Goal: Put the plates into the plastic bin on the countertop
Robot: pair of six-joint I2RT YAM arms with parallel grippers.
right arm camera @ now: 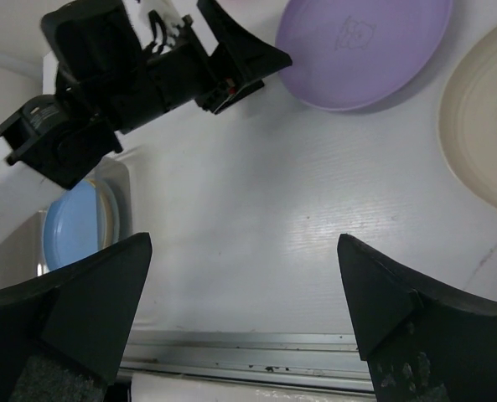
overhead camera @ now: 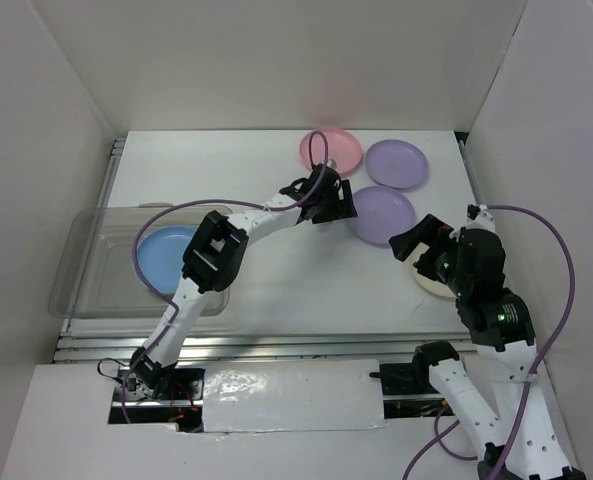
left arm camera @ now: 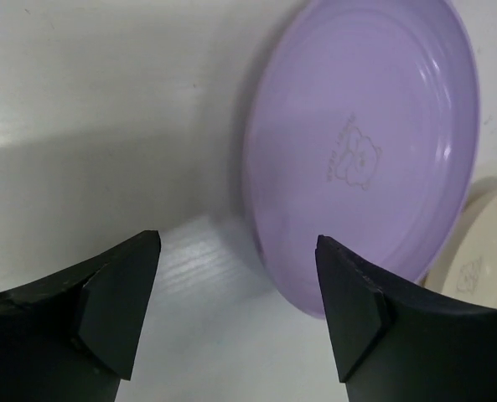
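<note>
White walls [overhead camera: 276,60] box in the white countertop [overhead camera: 276,290]; the bin [overhead camera: 76,290] overhangs its left edge and holds a blue plate [overhead camera: 164,255]. Right of the bin lie a pink plate [overhead camera: 341,150], a far purple plate [overhead camera: 396,163], a near purple plate [overhead camera: 386,215] and a cream plate [overhead camera: 431,282]. The left gripper [left arm camera: 240,243] beside the near purple plate and the right gripper [right arm camera: 244,243] over the cream plate both gape wide, empty.

Between wide-spread fingers of the right gripper [right arm camera: 242,243]: countertop [right arm camera: 256,209], metal rail [right arm camera: 248,356] nearest. Beyond the right finger: purple plate [right arm camera: 365,50], cream plate [right arm camera: 483,117] just beside. Beyond the left: blue plate [right arm camera: 76,226], seemingly inside the bin [right arm camera: 18,247]; left arm [right arm camera: 122,75] farther.
</note>
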